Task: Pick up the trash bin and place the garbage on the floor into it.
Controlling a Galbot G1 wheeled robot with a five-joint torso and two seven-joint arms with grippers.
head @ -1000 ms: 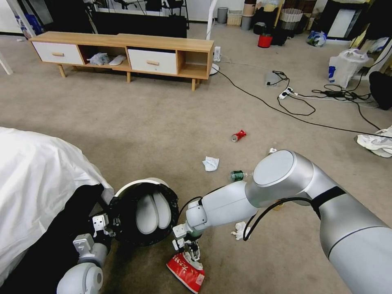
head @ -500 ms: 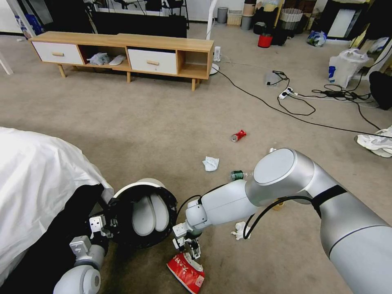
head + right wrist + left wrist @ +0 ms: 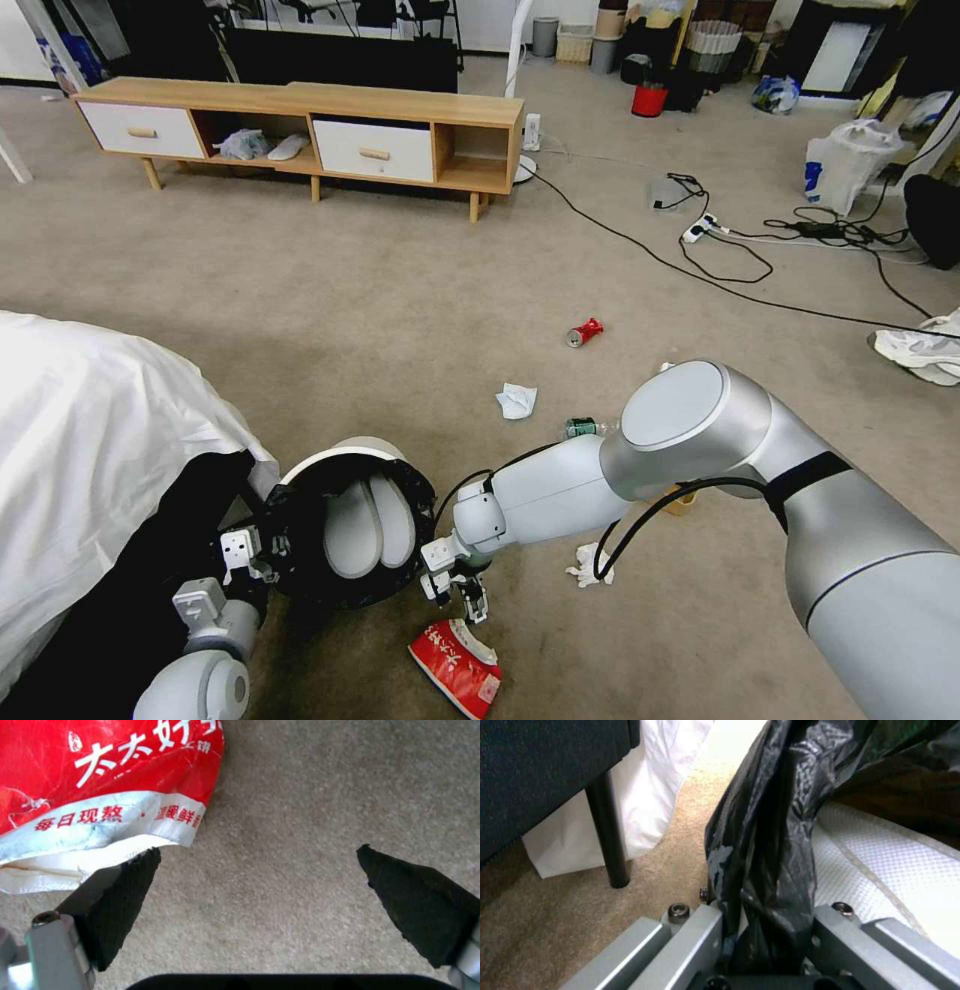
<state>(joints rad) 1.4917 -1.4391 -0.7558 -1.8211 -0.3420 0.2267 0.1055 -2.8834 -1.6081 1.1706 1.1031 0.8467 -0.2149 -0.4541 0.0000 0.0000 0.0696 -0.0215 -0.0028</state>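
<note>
The bin is held low so the trash can go in.

On the left, the left pincer (image 3: 760,941) is clenched on the rim of the trash bin (image 3: 350,520), squeezing its black bag (image 3: 770,832). The bin is tipped with its mouth facing the litter, beside the white sheet (image 3: 90,450). Next, the right pincer (image 3: 466,594) hangs released just above the floor (image 3: 400,300), its fingers (image 3: 120,900) wide apart by the red-and-white wrapper (image 3: 455,665), likely ready to grab it. Farther right lie a tissue (image 3: 516,400), a green bottle (image 3: 580,427) and a red can (image 3: 584,332).
</note>
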